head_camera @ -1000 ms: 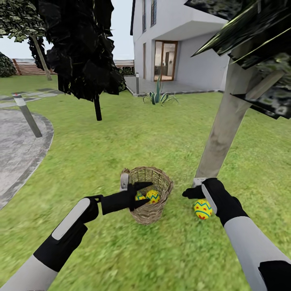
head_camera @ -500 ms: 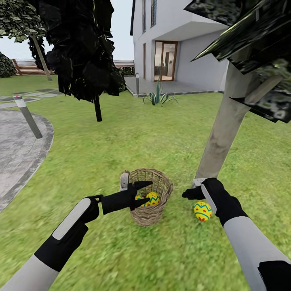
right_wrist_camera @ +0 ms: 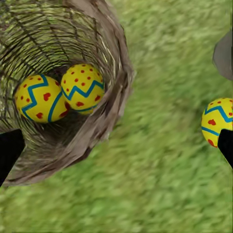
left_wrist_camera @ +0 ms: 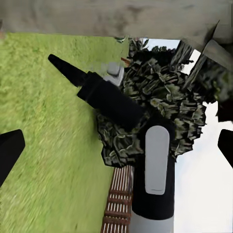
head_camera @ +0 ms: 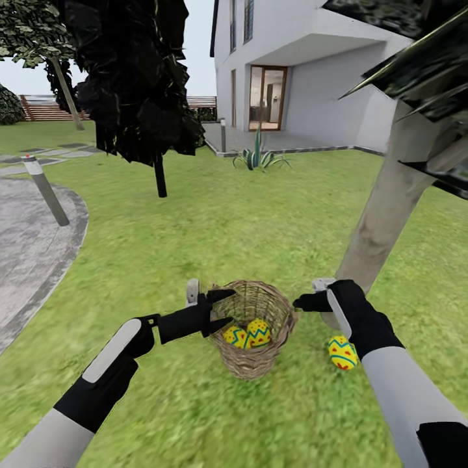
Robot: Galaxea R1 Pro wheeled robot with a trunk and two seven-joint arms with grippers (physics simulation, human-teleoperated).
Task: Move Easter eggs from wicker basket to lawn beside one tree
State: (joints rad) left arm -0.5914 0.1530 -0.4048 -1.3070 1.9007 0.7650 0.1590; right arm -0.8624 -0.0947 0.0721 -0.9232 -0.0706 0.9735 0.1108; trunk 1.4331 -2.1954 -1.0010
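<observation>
Two smooth, round Easter eggs (head_camera: 248, 335) in the wicker basket (head_camera: 255, 357) should be gripped around the middle; both pincers are seen spread apart.

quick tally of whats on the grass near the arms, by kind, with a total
Easter eggs: 3, with two in the basket and one on the lawn
wicker basket: 1
tree: 1
Total: 5
</observation>
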